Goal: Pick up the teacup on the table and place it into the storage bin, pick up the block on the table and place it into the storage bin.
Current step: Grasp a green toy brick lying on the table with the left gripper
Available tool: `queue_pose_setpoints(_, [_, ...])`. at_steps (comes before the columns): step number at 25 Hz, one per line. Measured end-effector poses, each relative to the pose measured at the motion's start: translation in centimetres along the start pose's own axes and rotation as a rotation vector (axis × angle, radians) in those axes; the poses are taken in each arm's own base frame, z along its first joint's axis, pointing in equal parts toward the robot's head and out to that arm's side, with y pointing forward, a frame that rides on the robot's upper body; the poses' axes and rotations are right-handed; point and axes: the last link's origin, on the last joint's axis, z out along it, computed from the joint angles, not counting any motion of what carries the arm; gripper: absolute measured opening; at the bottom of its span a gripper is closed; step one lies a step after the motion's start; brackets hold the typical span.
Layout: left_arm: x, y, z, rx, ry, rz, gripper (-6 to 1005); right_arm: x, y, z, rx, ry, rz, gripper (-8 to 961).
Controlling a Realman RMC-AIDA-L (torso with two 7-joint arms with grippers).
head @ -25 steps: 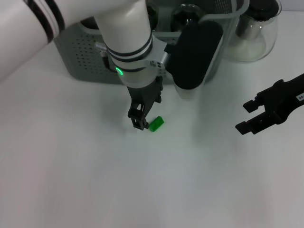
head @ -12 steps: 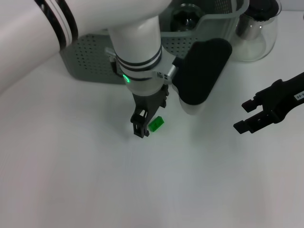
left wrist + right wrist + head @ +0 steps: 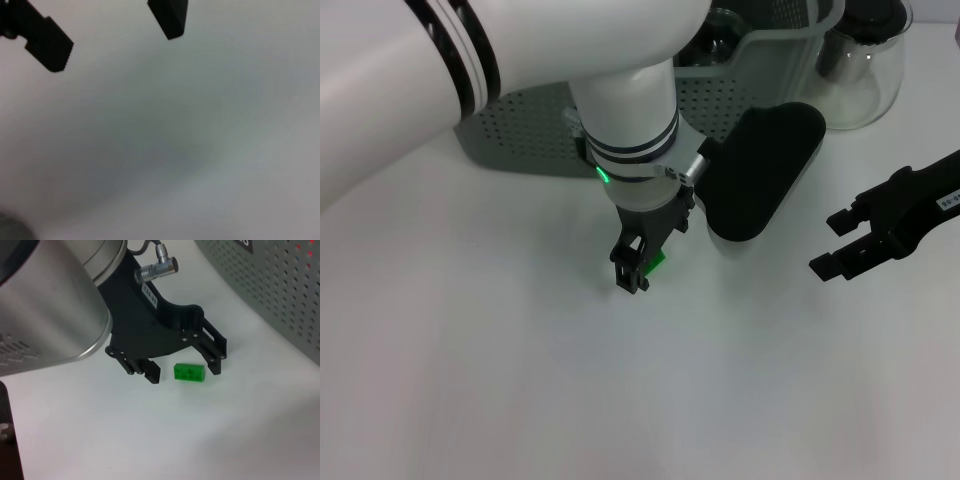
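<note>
The left gripper (image 3: 638,268) is low over the white desk (image 3: 520,380), just in front of the storage bin (image 3: 520,125). Its two black fingers (image 3: 150,376) are spread apart, and the small green block (image 3: 189,372) lies on the desk between them. Whether the fingers touch the block is hard to tell. The storage bin stands at the far side of the desk, with a clear glass pitcher (image 3: 865,60) to its right. The right gripper (image 3: 840,245) waits on the right side, well apart from the block, with its fingers spread and nothing in them.
</note>
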Motion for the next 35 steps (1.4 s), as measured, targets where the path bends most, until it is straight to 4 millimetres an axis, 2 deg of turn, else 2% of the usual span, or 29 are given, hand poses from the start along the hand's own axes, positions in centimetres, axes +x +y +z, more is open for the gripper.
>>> queue_pose_setpoints(11, [-0.3,0.1,0.5,-0.016,-0.002,0.005,841,0.4,0.0,0.1,-0.001,-0.002,0.007,806])
queue_pose_setpoints(17, [-0.5,0.1,0.7,-0.021,-0.010,0.014,680,0.4,-0.1,0.6,-0.004,0.001,0.018,807])
queue_pose_setpoints(35, [-1.1,0.1,1.4,-0.034,-0.021,0.038,665,-0.1,-0.3,0.7,0.004,-0.009,0.013,807])
